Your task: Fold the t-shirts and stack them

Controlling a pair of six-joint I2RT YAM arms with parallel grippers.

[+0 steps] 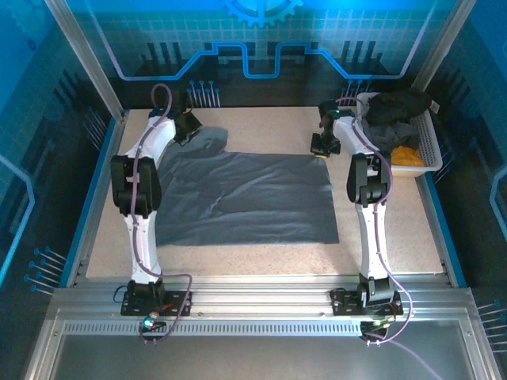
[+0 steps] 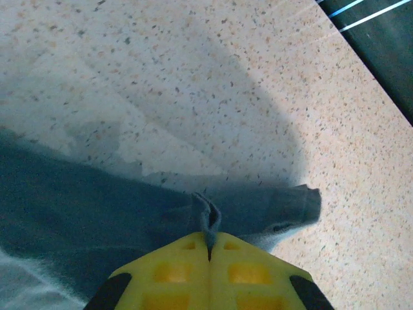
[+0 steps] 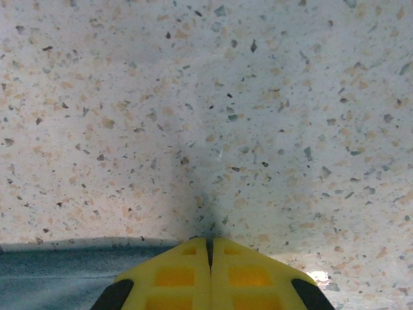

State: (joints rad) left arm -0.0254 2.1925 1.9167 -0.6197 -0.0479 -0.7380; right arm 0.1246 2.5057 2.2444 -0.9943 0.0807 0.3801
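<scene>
A large slate-grey t-shirt (image 1: 245,198) lies spread flat on the speckled table. My left gripper (image 1: 188,127) is at its far left part, and its yellow fingers (image 2: 174,271) are shut on a pinched ridge of that grey cloth (image 2: 208,216). My right gripper (image 1: 321,150) is low at the shirt's far right corner. Its fingers (image 3: 174,274) are shut, tips together on the tabletop. The shirt's edge (image 3: 58,271) runs in under the left finger, and no cloth shows between the tips. More t-shirts, black (image 1: 400,107) and orange-yellow (image 1: 405,154), are heaped in a basket.
The white lattice basket (image 1: 432,150) stands at the back right, just beyond the right arm. A blue-lit back wall and metal frame posts ring the table (image 1: 396,229). Bare tabletop lies right of the shirt and along the far edge.
</scene>
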